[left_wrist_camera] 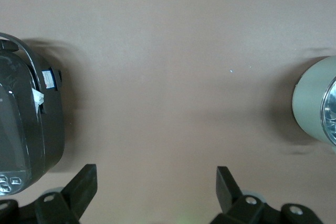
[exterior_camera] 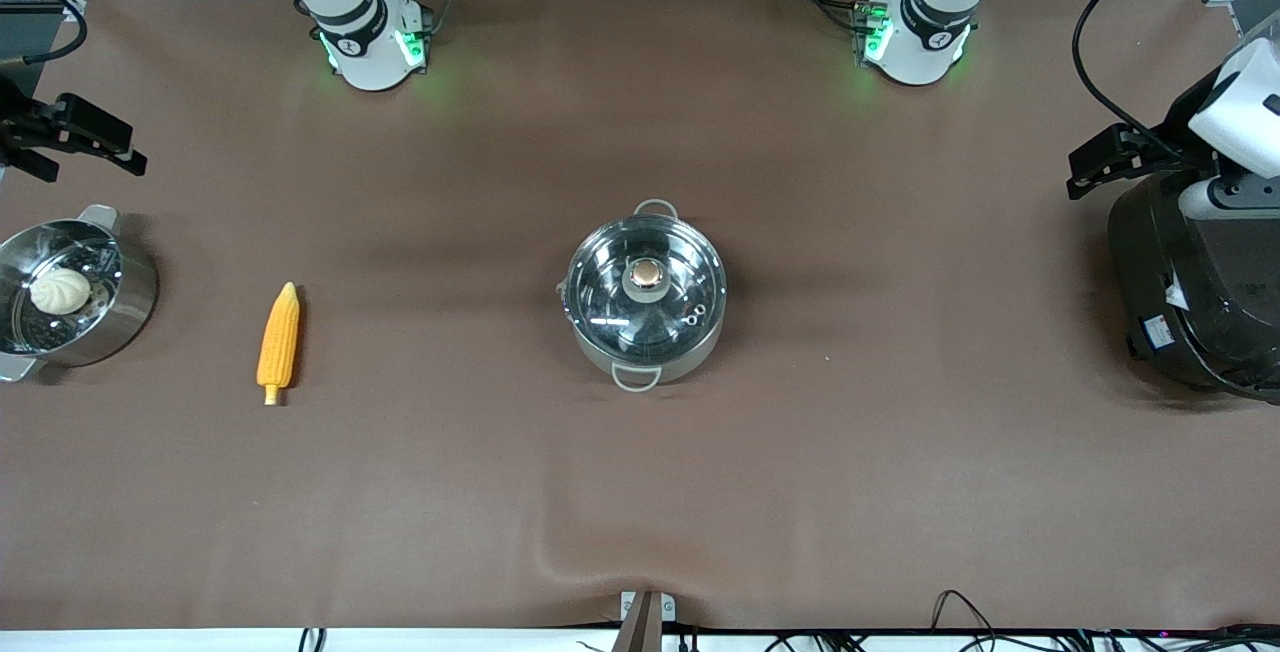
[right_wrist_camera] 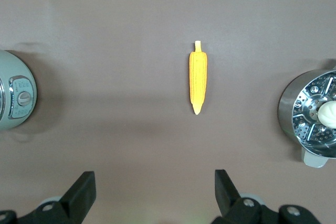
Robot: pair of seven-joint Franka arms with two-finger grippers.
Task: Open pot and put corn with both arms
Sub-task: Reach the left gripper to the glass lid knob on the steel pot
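Note:
The pale green pot (exterior_camera: 612, 353) stands mid-table with its glass lid (exterior_camera: 600, 292) and copper knob (exterior_camera: 648, 275) on. Its side also shows in the left wrist view (left_wrist_camera: 314, 104) and the right wrist view (right_wrist_camera: 14, 98). The corn (exterior_camera: 279, 337) lies flat on the table toward the right arm's end, also in the right wrist view (right_wrist_camera: 198, 80). My right gripper (exterior_camera: 85, 142) (right_wrist_camera: 155, 187) is open and empty, high over the table beside the steamer pot. My left gripper (exterior_camera: 1095, 164) (left_wrist_camera: 155, 184) is open and empty, high beside the black cooker.
A steel steamer pot (exterior_camera: 130, 307) (right_wrist_camera: 294, 103) with a white bun (exterior_camera: 60, 290) stands at the right arm's end. A big black electric cooker (exterior_camera: 1195, 282) (left_wrist_camera: 26, 124) stands at the left arm's end. Brown cloth (exterior_camera: 900, 432) covers the table.

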